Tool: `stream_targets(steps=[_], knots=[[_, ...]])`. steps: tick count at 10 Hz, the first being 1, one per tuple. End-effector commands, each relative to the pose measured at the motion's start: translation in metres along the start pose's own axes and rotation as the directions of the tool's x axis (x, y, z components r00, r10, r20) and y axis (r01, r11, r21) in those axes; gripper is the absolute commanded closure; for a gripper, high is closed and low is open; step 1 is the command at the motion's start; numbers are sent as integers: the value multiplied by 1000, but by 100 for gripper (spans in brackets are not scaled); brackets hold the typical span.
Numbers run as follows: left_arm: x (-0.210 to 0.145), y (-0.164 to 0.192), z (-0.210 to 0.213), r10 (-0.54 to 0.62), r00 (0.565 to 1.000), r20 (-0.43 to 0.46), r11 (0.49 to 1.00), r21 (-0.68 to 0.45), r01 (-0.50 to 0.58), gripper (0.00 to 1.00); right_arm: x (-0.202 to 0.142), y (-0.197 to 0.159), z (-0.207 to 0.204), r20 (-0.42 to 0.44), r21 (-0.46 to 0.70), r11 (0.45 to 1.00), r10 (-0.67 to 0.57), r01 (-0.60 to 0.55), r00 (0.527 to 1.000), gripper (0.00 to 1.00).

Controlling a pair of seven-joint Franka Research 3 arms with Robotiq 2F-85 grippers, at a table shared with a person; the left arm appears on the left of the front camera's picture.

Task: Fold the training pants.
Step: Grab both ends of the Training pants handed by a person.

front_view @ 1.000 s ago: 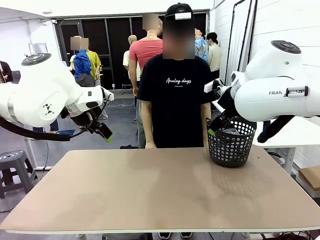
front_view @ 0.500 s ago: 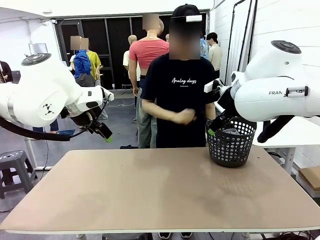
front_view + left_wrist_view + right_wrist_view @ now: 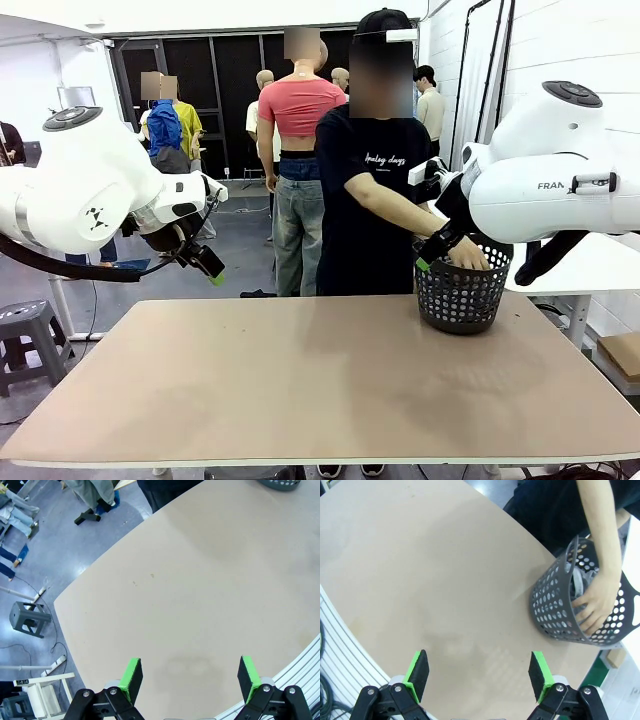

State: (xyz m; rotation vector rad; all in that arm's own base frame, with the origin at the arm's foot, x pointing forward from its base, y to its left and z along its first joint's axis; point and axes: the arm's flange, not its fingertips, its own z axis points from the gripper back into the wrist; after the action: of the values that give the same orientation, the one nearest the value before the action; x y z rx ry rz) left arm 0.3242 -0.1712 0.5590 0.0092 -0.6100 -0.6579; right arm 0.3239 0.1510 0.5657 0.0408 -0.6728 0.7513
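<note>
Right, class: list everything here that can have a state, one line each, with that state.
Left gripper: open, empty, above the table.
Right gripper: open, empty, above the table.
Basket: upright on the table, cloth inside.
Pants: bunched in the basket, unfolded.
Person's hand: reaching into the basket.

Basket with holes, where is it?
Front view: the black plastic mesh basket stands on the beige table's far right, the person's hand inside it.
</note>
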Motion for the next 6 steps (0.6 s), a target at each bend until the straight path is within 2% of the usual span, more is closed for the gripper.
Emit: stream_targets(steps=[1,6], knots=[[2,2,-1,1,1000,-1,1000,-2,-1,0,0,0,0,-1,1,1000,0,0,1000,0],[2,2,-1,1,1000,-1,1000,-2,-1,0,0,0,0,-1,1,1000,0,0,1000,0]])
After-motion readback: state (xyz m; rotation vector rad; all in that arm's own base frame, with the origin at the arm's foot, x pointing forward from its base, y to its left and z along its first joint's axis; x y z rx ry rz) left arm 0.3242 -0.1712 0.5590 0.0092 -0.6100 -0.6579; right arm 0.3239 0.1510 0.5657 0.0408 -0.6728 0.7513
